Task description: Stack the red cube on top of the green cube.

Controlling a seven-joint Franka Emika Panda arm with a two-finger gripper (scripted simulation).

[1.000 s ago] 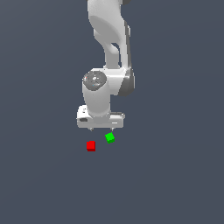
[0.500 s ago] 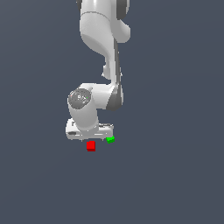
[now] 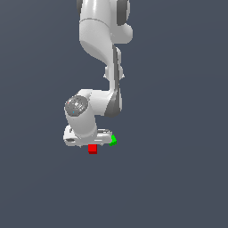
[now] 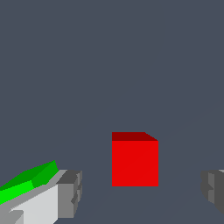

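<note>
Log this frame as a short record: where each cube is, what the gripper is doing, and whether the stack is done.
red cube: on the floor, between the open fingers, untouched
green cube: on the floor, outside the fingers, beside one finger
gripper: open, low around the red cube, holding nothing
stack: not done, cubes apart

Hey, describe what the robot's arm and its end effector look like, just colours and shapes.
The arm is glossy white with rounded, bulbous segments and dark grey bands at the joints; one joint shows a round grey cap. The end effector has a white body and blocky grey fingertips with ridged inner faces. No cables or markings show.
</note>
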